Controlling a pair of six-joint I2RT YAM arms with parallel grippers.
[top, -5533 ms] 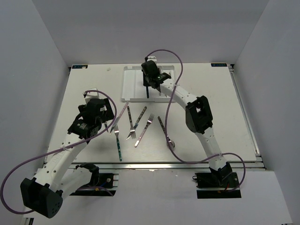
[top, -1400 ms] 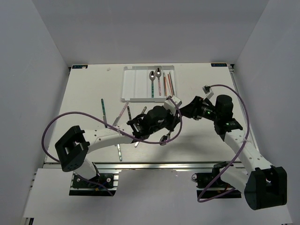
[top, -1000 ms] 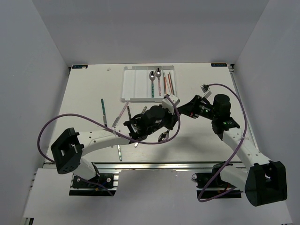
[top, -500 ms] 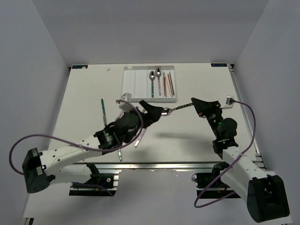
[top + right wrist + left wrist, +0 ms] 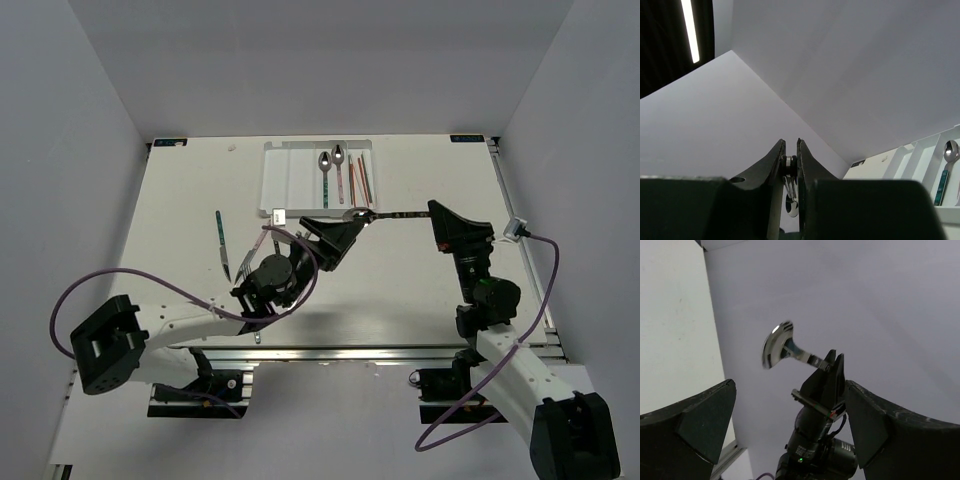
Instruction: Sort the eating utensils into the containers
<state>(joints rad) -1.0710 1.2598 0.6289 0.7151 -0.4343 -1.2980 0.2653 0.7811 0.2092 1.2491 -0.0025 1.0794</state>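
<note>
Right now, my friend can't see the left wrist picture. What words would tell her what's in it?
The right hand holds a spoon by its handle, in the air against a grey wall. The left hand's two dark fingers stand wide open on either side, touching nothing.

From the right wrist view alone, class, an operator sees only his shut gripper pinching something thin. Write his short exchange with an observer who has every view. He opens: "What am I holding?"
Observer: A spoon. The right gripper grips the end of its handle, and its bowl points toward the left arm.
Operator: Is the left gripper on it too?
Observer: No. The left gripper stands wide open, and the bowl is clear of both its fingers.
Operator: What lies loose on the table?
Observer: At least a teal-handled piece, far left on the table, outside the tray.
</note>
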